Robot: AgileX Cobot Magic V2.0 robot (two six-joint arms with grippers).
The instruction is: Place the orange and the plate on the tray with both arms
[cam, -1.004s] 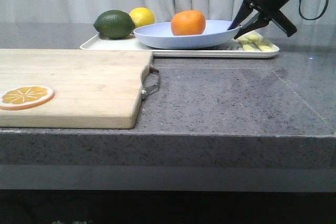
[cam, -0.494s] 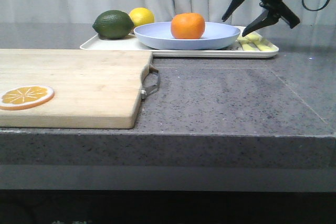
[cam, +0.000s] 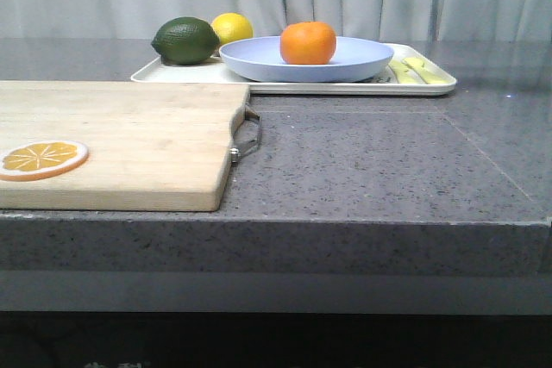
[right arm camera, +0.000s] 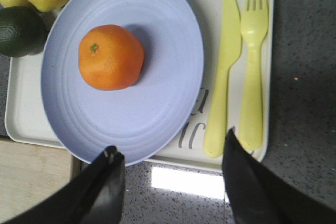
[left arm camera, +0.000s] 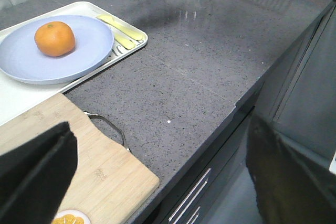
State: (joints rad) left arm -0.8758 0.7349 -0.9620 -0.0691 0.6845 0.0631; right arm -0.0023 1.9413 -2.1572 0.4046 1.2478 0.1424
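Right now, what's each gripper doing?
Left gripper: open, holding nothing.
Right gripper: open, empty, above the plate on the tray.

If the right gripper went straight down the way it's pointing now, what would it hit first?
Most likely the near rim of the plate, or the tray edge beside it. The right gripper hangs above them with jaws open, empty. The orange sits further in. Depth is uncertain.

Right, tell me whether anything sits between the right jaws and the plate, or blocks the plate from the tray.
Nothing visible does. The right gripper hangs open above the plate with only air between. The plate already rests on the tray, the orange on it, and the knife and fork lie beside it.
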